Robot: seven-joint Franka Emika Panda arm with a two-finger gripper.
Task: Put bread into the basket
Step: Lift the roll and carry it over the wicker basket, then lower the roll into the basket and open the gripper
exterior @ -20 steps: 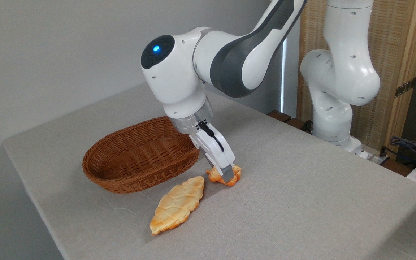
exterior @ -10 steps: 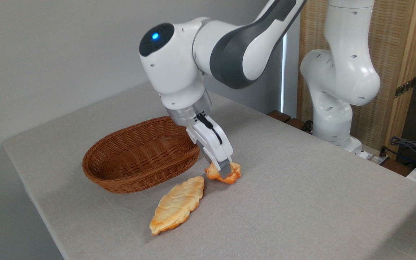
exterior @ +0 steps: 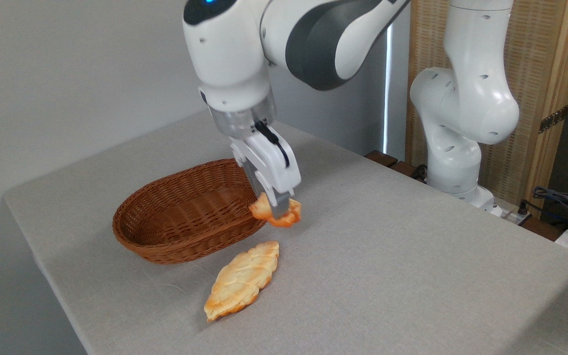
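My gripper (exterior: 278,211) is shut on the bread (exterior: 289,218), a small golden-orange bun with a scalloped edge. The bun hangs in the air, clear of the table, just off the right end of the basket (exterior: 185,212). The basket is an oval reddish-brown wicker one with low sloping sides, and nothing shows inside it. My fingers point down and cover the middle of the bun.
A longer flat braided loaf (exterior: 241,279) lies on the grey tablecloth (exterior: 387,276) in front of the basket. The arm's white base (exterior: 456,148) stands at the table's far right edge, with cables (exterior: 565,202) beyond it. The table's near left edge runs close to the basket.
The gripper has risen and shifted left toward the basket, lifting the bun off the table. The braided loaf and the basket have stayed put.
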